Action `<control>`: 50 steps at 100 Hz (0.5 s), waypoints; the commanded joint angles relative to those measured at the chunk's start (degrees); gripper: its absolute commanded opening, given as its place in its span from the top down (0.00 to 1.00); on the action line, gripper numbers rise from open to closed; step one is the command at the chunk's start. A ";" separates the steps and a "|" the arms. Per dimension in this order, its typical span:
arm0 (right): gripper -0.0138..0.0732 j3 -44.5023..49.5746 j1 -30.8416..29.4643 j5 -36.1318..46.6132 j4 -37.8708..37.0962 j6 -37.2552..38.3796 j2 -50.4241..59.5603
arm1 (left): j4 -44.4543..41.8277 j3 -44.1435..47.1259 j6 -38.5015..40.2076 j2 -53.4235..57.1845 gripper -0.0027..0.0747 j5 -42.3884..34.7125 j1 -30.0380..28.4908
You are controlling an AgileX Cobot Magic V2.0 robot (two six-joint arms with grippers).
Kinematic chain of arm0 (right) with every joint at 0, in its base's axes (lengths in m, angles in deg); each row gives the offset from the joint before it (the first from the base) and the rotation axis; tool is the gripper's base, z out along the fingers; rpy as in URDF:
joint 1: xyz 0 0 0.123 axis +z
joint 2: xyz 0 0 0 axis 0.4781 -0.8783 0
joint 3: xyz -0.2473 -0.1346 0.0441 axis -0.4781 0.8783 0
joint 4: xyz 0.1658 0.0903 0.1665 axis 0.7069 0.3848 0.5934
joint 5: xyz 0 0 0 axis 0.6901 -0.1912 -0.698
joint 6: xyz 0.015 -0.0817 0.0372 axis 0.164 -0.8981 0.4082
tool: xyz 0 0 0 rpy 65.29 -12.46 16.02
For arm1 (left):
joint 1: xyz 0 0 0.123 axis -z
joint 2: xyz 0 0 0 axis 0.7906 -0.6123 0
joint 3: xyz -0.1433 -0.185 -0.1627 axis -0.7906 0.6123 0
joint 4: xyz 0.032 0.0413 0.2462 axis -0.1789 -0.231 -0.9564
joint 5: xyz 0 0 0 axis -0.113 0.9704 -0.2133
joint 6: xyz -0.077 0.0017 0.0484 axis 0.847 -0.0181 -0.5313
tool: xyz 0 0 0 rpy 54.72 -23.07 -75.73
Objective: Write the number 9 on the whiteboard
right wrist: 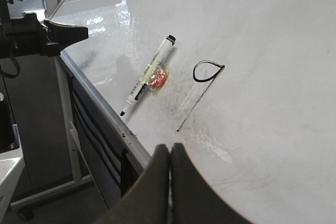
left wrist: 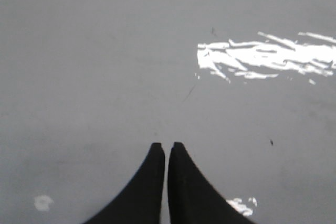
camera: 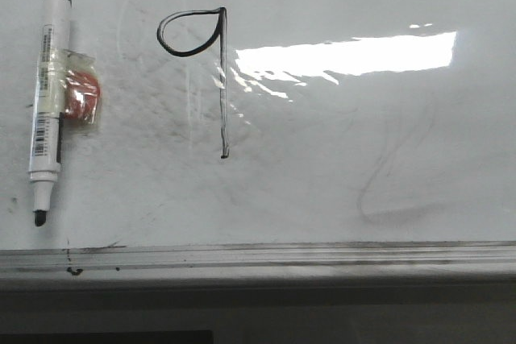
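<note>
Whiteboard (camera: 339,6) lies broad and bare beyond the number 9 (camera: 211,62); marker (camera: 48,102) left; both claws (left wrist: 166,146) (right wrist: 170,148) pressed together.

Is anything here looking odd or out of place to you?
Yes: the marker lies uncapped on the whiteboard, left of the number 9, its tip bare. A clear packet with something red is taped to its barrel. Faint grey erased squiggles smear the board at lower right.

Bright glare streak on whiteboard (camera: 322,199)
</note>
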 commanded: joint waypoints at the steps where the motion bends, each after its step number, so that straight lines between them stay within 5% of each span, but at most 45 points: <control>1: 0.91 -1.43 -0.19 4.16 -1.02 -0.13 -0.62 | -0.05 2.32 2.27 1.66 0.99 0.89 -0.20; 21: 0.91 -1.43 -0.19 4.16 -1.02 -0.13 -0.62 | -0.05 2.32 2.16 1.66 0.99 10.22 -0.20; 50: 0.91 -1.43 -0.19 4.16 -1.02 -0.13 -0.62 | -0.53 2.32 2.03 1.66 0.99 10.07 -0.22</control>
